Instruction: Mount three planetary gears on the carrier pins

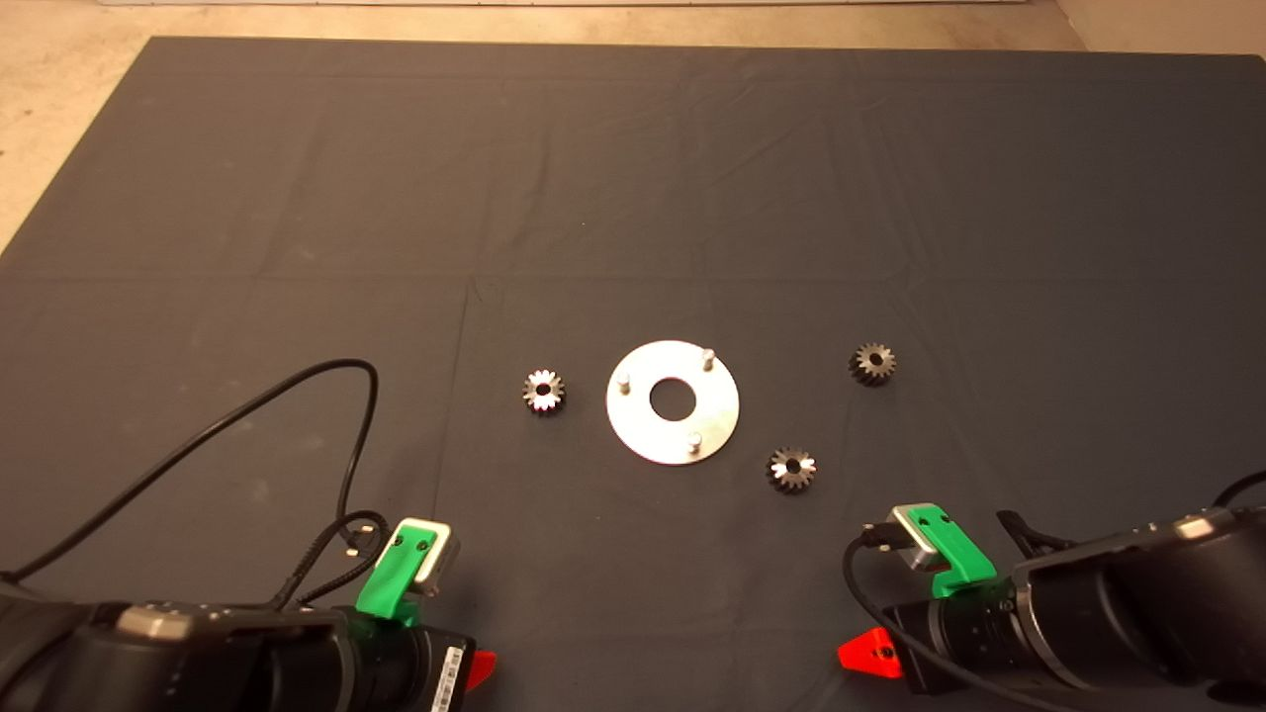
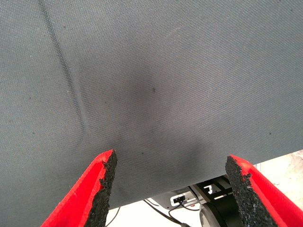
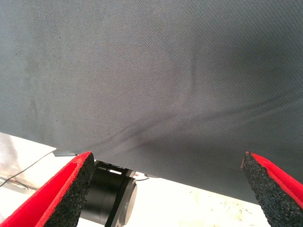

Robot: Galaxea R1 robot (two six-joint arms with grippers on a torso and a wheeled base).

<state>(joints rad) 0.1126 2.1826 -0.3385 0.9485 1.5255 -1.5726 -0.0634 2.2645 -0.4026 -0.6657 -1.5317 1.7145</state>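
3 planetary gears (image 1: pixel 543 392) lie on the mat (image 1: pixel 633 178) around the disc (image 1: pixel 673 401), seemingly none on its 3 carrier pins (image 1: pixel 707 358).

Head view is lit evenly from above, a bit dim. Glare is seen on the disc (image 1: pixel 673 402) and gear faces. Only short, soft shadows are cast on the mat (image 1: pixel 633 198). Far corners of mat look darker. Wrist views are sharp on cloth; the floor past the mat edge is washed out w/ bright light.

Creased dark mat (image 1: pixel 297 198), pale floor (image 1: pixel 59 89) beyond its far edge
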